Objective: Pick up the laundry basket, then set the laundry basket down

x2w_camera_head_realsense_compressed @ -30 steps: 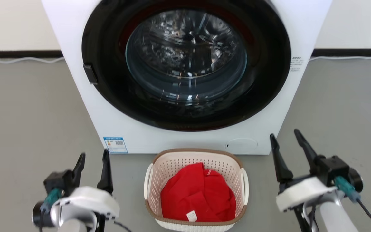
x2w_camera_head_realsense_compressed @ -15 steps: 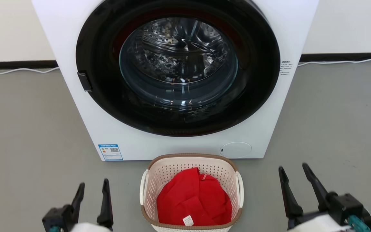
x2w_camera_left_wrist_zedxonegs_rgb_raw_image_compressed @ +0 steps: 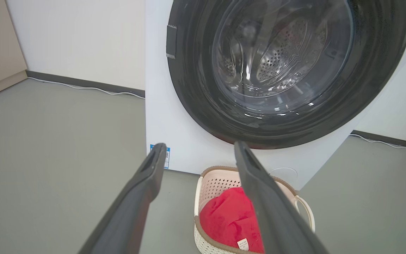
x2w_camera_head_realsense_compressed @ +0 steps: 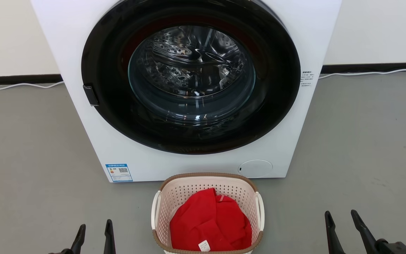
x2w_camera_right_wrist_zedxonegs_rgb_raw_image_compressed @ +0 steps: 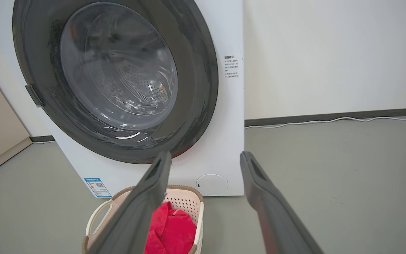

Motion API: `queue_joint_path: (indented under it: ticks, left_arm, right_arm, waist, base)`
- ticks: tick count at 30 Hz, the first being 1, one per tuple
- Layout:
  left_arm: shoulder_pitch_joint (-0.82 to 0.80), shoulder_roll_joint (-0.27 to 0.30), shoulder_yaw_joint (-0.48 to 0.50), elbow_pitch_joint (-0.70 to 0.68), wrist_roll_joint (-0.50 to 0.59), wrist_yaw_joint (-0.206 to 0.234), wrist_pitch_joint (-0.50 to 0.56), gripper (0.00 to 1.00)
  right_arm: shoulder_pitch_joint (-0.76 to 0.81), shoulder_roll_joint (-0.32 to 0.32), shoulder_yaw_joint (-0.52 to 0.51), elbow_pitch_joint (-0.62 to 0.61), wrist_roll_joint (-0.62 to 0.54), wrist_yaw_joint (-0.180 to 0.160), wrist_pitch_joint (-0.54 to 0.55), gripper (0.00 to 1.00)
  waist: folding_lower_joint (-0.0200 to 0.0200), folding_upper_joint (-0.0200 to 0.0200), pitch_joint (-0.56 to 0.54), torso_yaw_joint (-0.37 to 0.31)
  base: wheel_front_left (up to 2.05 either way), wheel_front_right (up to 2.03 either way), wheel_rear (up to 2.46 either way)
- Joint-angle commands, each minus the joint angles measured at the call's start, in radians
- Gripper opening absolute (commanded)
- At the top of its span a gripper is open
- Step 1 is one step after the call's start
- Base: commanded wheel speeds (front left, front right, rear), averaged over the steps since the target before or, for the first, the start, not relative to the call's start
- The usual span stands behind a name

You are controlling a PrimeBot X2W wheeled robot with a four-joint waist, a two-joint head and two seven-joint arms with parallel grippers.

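Left claw (x2w_camera_head_realsense_compressed: 95,224), right claw (x2w_camera_head_realsense_compressed: 340,213): two long tapering fingers (x2w_camera_left_wrist_zedxonegs_rgb_raw_image_compressed: 134,204) each, matte dark grey (near-black overhead), pointed tips.

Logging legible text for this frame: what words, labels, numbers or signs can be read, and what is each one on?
Nothing reads clearly enough to quote.
Blue sticker, washer front, lower left: QR code and print, too small.
Printed block right of the washer door: several dark lines, too small.
White tag on the red garment in the laundry basket: marks blurred, unreadable.
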Motion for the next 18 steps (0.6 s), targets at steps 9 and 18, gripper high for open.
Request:
queue_joint_path:
  ticks: [9,18]
  left_arm:
    - [0.003,-0.001,0.005,-0.004,-0.002,0.001,0.001,0.0]
    - [-0.007,-0.011,0.012,0.039,-0.057,-0.003,0.019,0.0]
  right_arm:
    - [0.0,0.006,-0.004,-0.005,-0.001,-0.001,0.0,0.0]
    - [-0.006,0.01,-0.005,0.032,0.06,-0.001,0.018,0.0]
  waist:
    - [0.0,0.0,-0.003,-0.008]
    - [0.0016,0.0,-0.002,-0.007]
  base:
    - [0.0,0.0,0.0]
    - [0.0,0.0,0.0]
